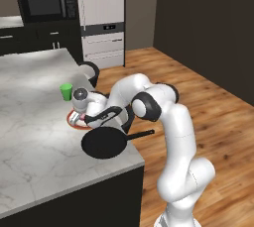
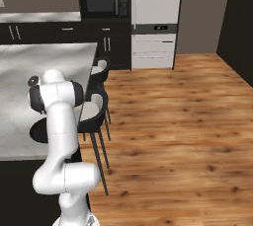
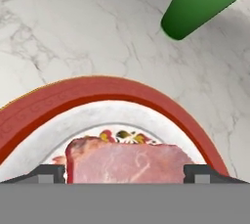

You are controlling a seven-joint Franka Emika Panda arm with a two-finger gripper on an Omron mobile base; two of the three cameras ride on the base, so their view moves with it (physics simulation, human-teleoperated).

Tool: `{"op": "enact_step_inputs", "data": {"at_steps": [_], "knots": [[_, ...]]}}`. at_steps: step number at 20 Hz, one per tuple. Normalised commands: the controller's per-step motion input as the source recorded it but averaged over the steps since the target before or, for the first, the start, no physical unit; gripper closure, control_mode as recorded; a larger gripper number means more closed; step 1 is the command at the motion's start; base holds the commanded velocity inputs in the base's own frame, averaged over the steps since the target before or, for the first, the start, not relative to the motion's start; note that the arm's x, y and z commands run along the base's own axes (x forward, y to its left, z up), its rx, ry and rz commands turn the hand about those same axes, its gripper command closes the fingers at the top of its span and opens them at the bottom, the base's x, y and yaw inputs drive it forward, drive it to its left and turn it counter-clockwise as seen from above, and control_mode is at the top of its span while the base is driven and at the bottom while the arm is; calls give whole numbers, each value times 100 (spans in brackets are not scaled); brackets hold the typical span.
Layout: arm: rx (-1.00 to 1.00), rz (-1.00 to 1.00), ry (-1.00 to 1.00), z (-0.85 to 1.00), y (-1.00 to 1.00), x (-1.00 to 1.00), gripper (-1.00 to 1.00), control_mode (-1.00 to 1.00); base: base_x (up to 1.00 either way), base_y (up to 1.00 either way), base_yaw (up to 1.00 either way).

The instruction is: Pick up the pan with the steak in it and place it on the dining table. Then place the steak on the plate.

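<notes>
In the hand view the pink-red steak (image 3: 127, 162) lies on the white plate (image 3: 97, 93) with the reddish-brown rim. My gripper (image 3: 125, 174) hangs right over it, open, one dark fingertip (image 3: 49, 174) at each end of the meat. From the left base camera the gripper (image 1: 75, 118) points down onto the plate (image 1: 70, 122) near the right edge of the marbled dining table (image 1: 34, 141). The black pan (image 1: 104, 142) rests on the table just in front of the plate, its handle reaching out over the table's edge. The arm covers part of the pan (image 2: 38, 132) in the right base view.
A small green cup (image 1: 66, 91) stands just behind the plate and appears at the top right of the hand view as the cup (image 3: 200, 3). Dark stools (image 2: 94, 109) are tucked along the table's right side. Wooden floor spreads to the right.
</notes>
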Motion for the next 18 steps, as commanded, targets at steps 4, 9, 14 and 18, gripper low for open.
{"op": "enact_step_inputs", "data": {"at_steps": [4, 9, 14, 18], "knots": [[4, -3, 0, 43, 0, 3, -100, -100, 0, 0, 0], [7, -5, 2, 63, -6, -10, -100, -100, 0, 0, 0], [10, -4, 4, 52, -33, -47, -100, -100, 0, 0, 0], [10, -1, 1, 35, -42, -70, -100, -100, 0, 0, 0]]}}
